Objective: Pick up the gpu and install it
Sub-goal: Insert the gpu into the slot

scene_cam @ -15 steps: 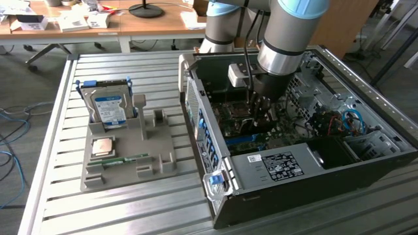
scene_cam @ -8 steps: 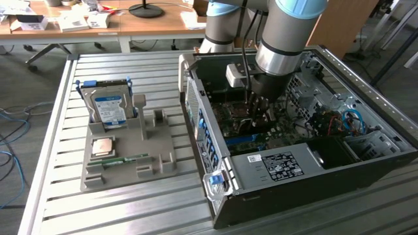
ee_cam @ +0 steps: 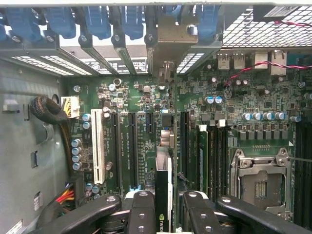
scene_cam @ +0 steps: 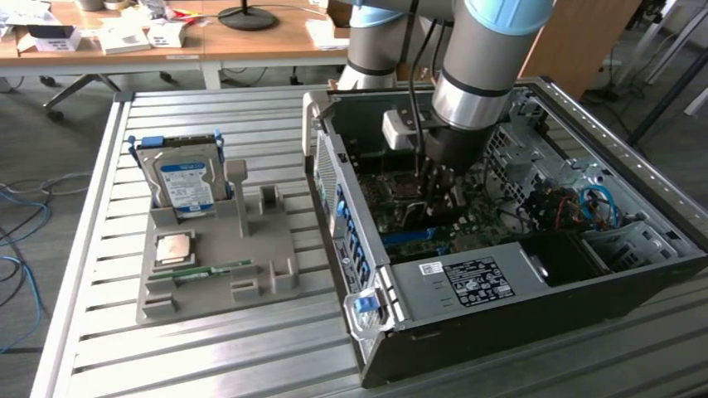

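Note:
My gripper (scene_cam: pixel 429 184) reaches down into the open computer case (scene_cam: pixel 476 286), over the motherboard (scene_cam: pixel 409 224). In the wrist view the gripper (ee_cam: pixel 165 210) is shut on the gpu (ee_cam: pixel 163 192), a thin card seen edge-on with a black strip between the two black fingers (ee_cam: pixel 142 207). The card runs away from the fingers across the green motherboard (ee_cam: pixel 243 97), between the long black expansion slots (ee_cam: pixel 132 146). Its silver bracket (ee_cam: pixel 168 36) sits at the case's rear slot openings, among the blue clips (ee_cam: pixel 100 22). I cannot tell whether the card's edge sits in a slot.
Left of the case, a grey holder (scene_cam: pixel 260 278) carries a silver hard drive (scene_cam: pixel 182 184), a square chip (scene_cam: pixel 176 247) and a green memory stick (scene_cam: pixel 210 271). Inside the case are the processor socket (ee_cam: pixel 261 183), a white slot (ee_cam: pixel 97 146) and cable bundles (ee_cam: pixel 48 109).

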